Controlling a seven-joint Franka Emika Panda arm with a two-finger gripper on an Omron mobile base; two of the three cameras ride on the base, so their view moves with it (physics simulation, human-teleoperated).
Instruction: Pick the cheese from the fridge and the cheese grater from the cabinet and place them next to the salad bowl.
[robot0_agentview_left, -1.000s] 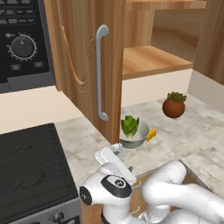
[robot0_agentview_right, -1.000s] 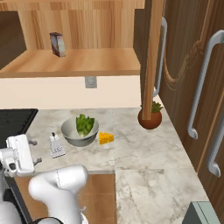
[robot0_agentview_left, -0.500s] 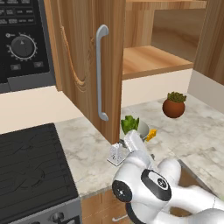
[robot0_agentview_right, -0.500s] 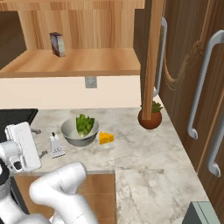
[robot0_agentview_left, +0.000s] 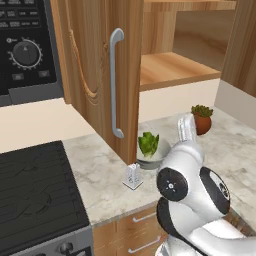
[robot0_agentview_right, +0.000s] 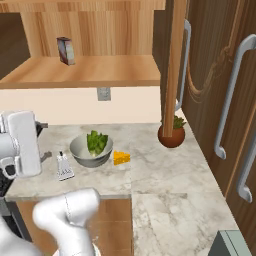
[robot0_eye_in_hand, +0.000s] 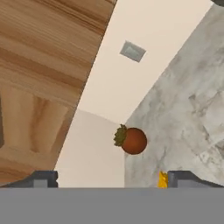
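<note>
The salad bowl (robot0_agentview_right: 91, 151) holds green lettuce and sits on the marble counter. The yellow cheese (robot0_agentview_right: 121, 158) lies just right of it, and the silvery cheese grater (robot0_agentview_right: 63, 167) stands upright just left of it. From the left base the bowl (robot0_agentview_left: 150, 149) and grater (robot0_agentview_left: 132, 175) sit below the open cabinet door (robot0_agentview_left: 100, 75). My gripper (robot0_eye_in_hand: 116, 179) is open, its fingertips (robot0_eye_in_hand: 43, 178) far apart with nothing between them. It is raised above the counter and looks toward the back wall; a sliver of cheese (robot0_eye_in_hand: 162, 179) shows by the right tip. The fridge is out of view.
A terracotta pot (robot0_agentview_right: 171, 135) with a plant stands at the back right of the counter. A small box (robot0_agentview_right: 65, 50) stands on the cabinet shelf (robot0_agentview_right: 100, 72). The black stove (robot0_agentview_left: 35, 195) lies left. Tall wooden doors with bar handles (robot0_agentview_right: 227, 100) line the right side.
My arm has swung from low beside the stove and grater to the right, and the hand has risen. Grater, bowl and cheese have stayed put.
</note>
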